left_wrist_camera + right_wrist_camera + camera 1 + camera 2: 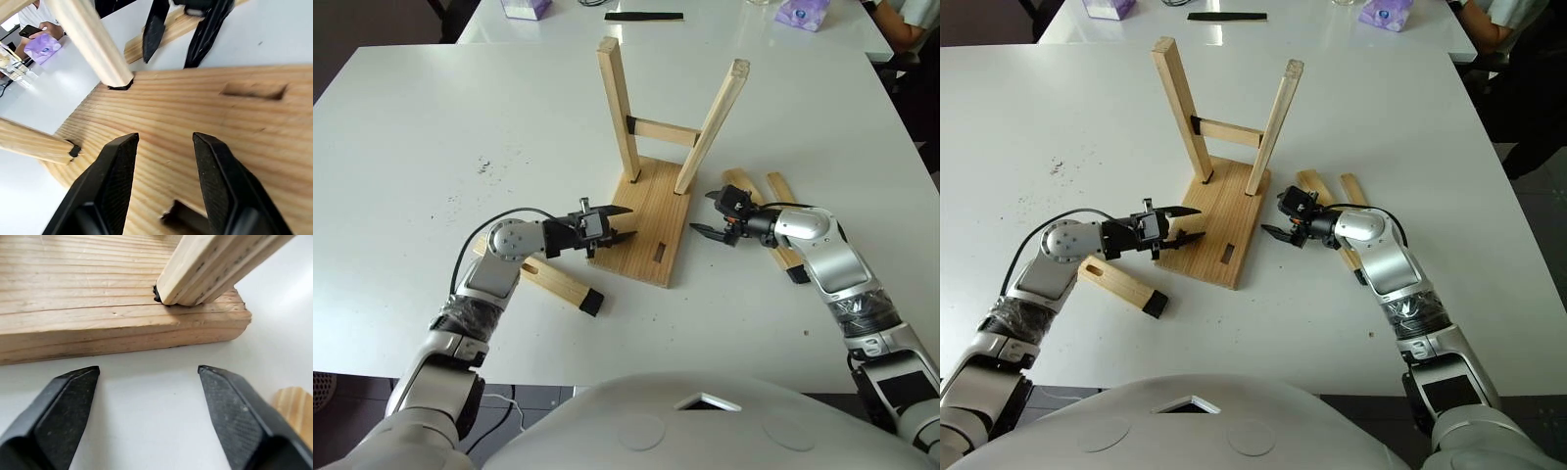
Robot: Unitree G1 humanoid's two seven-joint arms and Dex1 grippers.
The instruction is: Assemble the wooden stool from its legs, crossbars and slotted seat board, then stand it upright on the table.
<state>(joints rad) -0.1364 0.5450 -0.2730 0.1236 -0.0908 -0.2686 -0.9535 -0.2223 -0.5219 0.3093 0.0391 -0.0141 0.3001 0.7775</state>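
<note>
The slotted seat board (646,220) lies flat on the white table. Two legs (619,108) (713,122) stand up from its far slots, joined by a crossbar (663,130). An empty slot (663,252) shows near the front edge. My left gripper (628,221) hovers open over the board's near left part, fingers (117,171) apart above the wood. My right gripper (702,212) is open just off the board's right edge (122,335), close to the foot of the right leg (215,264). A loose leg (558,281) lies under my left forearm.
More loose wooden pieces (781,186) lie on the table beside and under my right forearm. Dark specks (484,166) dot the table at left. On the far table are purple packets (801,14) and a black strip (643,17).
</note>
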